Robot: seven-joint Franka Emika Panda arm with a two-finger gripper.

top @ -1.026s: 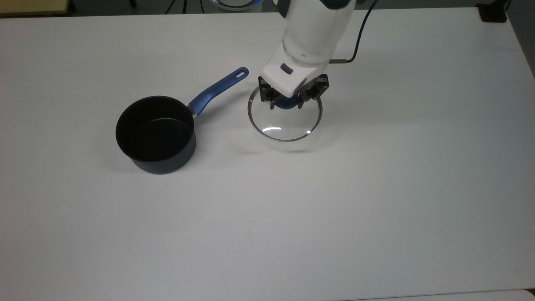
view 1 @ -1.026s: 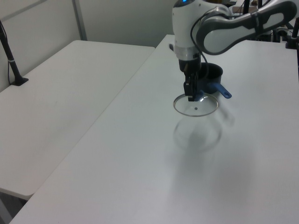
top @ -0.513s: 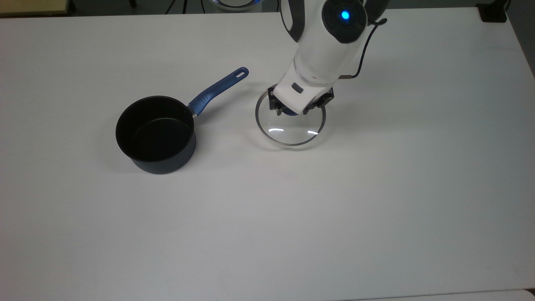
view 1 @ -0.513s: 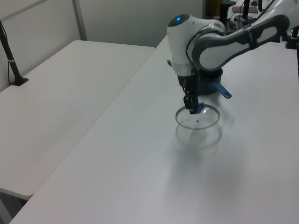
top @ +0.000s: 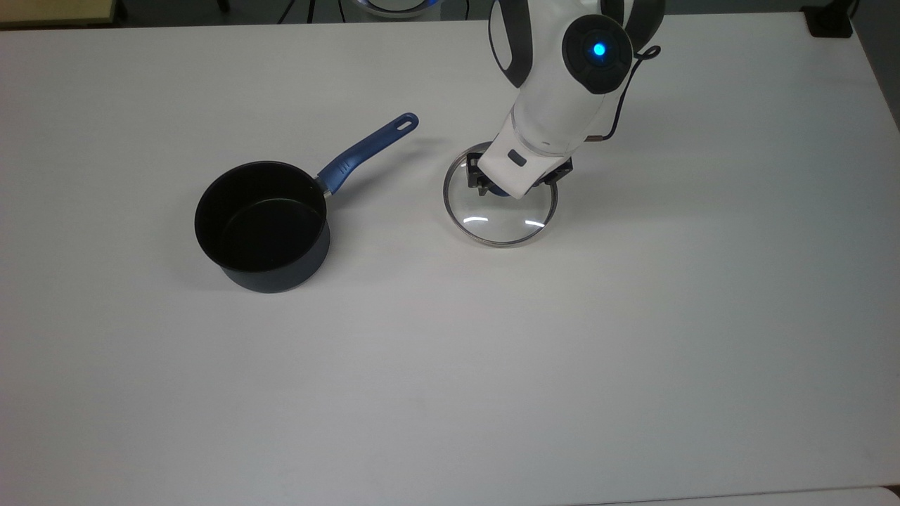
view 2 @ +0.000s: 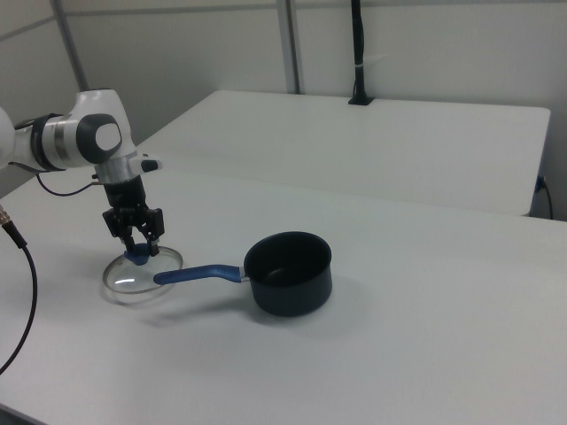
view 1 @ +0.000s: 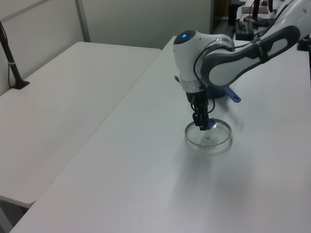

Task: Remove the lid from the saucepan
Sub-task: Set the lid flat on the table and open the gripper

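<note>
The saucepan (top: 261,226) stands open on the white table (top: 450,365), its blue handle (top: 369,151) pointing toward the top view's upper right. The clear glass lid (top: 503,226) lies to the top view's right of the handle, low on the table surface or just touching it. My gripper (top: 502,188) points down over the lid's centre, shut on its blue knob (view 2: 137,258). In the right view the lid (view 2: 133,276) sits left of the saucepan (view 2: 288,273), under my gripper (view 2: 136,249). In the left view my gripper (view 1: 201,125) holds the lid (view 1: 217,139), and the arm hides most of the saucepan.
A second white table (view 1: 63,102) stands beside this one, across a narrow gap. A black post (view 2: 357,53) rises at its far edge. A black cable (view 2: 22,292) hangs at the right view's left. A black cable (top: 617,119) runs behind the arm.
The arm carried the lid a little to the top view's right and lowered it; its shadow has closed up beneath it. The saucepan stayed put.
</note>
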